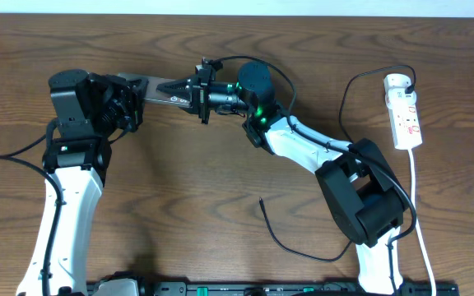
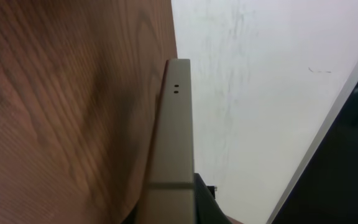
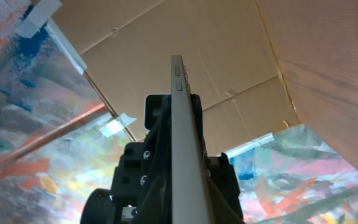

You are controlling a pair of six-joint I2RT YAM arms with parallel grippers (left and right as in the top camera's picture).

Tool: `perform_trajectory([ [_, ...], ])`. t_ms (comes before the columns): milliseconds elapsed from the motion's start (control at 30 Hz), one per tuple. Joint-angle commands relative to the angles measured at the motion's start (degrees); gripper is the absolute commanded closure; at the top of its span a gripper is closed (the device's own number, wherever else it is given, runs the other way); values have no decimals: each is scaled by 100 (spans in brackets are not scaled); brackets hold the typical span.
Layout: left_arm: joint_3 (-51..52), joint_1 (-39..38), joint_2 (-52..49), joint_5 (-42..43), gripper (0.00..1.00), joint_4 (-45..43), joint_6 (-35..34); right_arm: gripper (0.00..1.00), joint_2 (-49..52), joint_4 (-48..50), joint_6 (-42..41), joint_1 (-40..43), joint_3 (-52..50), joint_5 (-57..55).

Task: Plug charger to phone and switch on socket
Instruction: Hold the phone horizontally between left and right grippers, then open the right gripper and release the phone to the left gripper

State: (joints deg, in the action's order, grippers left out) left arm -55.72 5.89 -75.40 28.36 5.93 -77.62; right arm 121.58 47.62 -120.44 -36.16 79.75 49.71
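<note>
Above the brown wooden tabletop [image 1: 179, 189], the phone [image 1: 169, 85] is held aloft edge-on, pinched narrowly by the left claw [image 1: 146, 85] and the right claw [image 1: 199, 92]. The charger [image 1: 280, 240] is left lying unheld; if either claw is loosened carelessly, the phone could be dropped.

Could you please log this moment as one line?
left gripper: shut on phone | right gripper: shut on phone | charger: tip loose on table | socket: untouched
</note>
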Motion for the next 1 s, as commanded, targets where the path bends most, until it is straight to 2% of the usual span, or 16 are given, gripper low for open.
perform_trajectory([
  [0,0,-20,-26,85,93,-4,238,85,-59,33,306,-155,140,166],
  [133,0,-20,-28,85,93,-4,258,82,-59,33,306,-155,140,166],
  [333,0,-20,-26,85,93,-4,260,62,-59,35,308,-155,140,168],
  [433,0,-20,-28,85,93,-7,260,48,-59,35,308,-155,140,168],
  [600,0,-20,-26,79,93,-7,291,6,-59,35,315,-155,140,168],
  [633,0,-17,-26,79,93,-7,304,1,-59,35,332,-155,140,168],
  [967,0,197,-26,85,93,-4,531,1,-59,37,511,-52,140,319],
])
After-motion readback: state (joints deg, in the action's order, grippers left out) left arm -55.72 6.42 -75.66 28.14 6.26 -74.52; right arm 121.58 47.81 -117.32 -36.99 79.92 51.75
